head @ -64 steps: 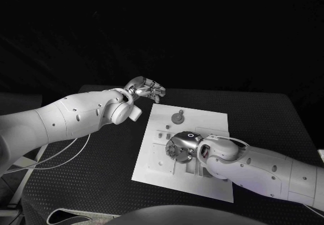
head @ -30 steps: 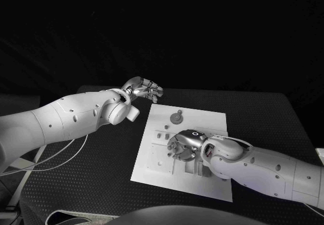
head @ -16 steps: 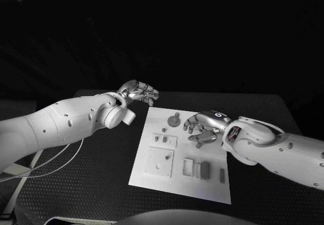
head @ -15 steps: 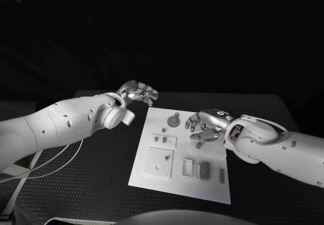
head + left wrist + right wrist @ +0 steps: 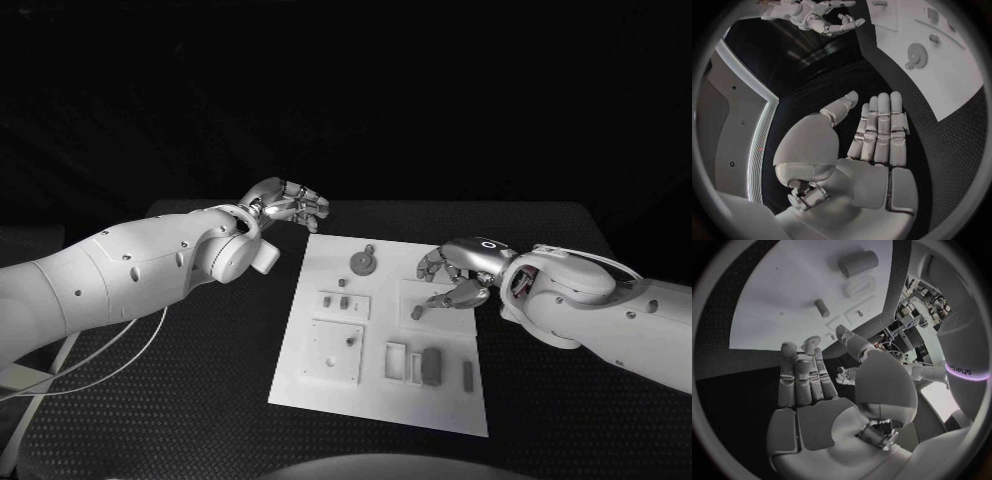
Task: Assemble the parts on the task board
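The white task board lies in the middle of the black table. On it are a round toothed part, several small pegs, a square plate and two open trays and two dark blocks. My right hand hovers over the board's right edge, fingers apart and holding nothing. A small dark part lies on the board just below its fingertips. The right wrist view shows the bare palm and that small part. My left hand hangs beyond the board's far left corner, its palm bare with fingers straight.
Black textured table surrounds the board on all sides. White cables trail under my left arm at the table's left side. The left wrist view shows the board's corner with the round toothed part.
My right hand has lifted off the parts in the board's middle and drawn back to its right edge, uncovering them. The left hand has barely moved. The head camera has shifted slightly.
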